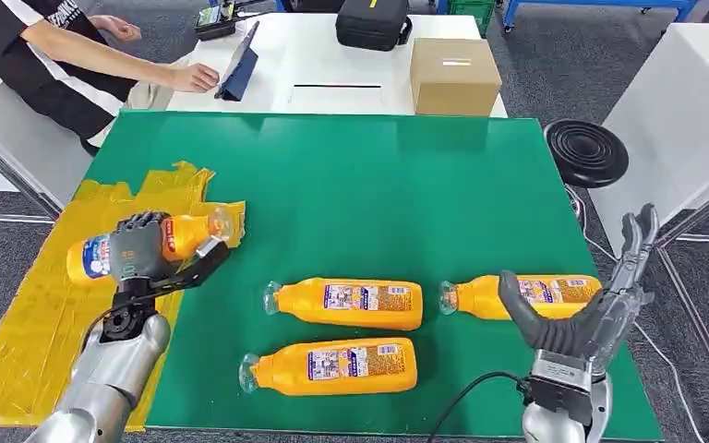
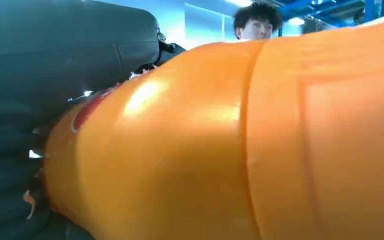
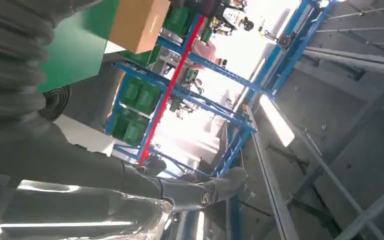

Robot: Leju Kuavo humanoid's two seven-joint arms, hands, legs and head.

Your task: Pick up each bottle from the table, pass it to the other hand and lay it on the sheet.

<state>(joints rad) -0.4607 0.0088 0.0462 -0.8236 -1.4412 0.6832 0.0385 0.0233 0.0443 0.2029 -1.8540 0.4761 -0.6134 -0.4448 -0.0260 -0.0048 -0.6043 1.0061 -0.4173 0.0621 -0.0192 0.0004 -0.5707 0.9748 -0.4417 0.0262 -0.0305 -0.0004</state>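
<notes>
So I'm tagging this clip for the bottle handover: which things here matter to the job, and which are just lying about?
Job:
- held bottle in left robot hand
- three bottles on the table
- yellow sheet
- right robot hand, open
- green table

Lying about:
- cardboard box
- black case
- tablet
- black stool

The bottles (image 1: 349,304) are glossy orange plastic with clear caps and printed paper-like labels; the one in the left hand (image 1: 138,247) throws a bright highlight in the left wrist view. The bench (image 1: 378,185) has a smooth, matt green top. The sheet (image 1: 37,314) is crinkled yellow plastic film, slightly shiny. The arms (image 1: 111,374) are brushed silver metal, and the fingers (image 1: 630,242) look like dark matt plastic. The box (image 1: 454,76) is plain brown cardboard. The floor (image 1: 572,65) is grey carpet, rough.
</notes>
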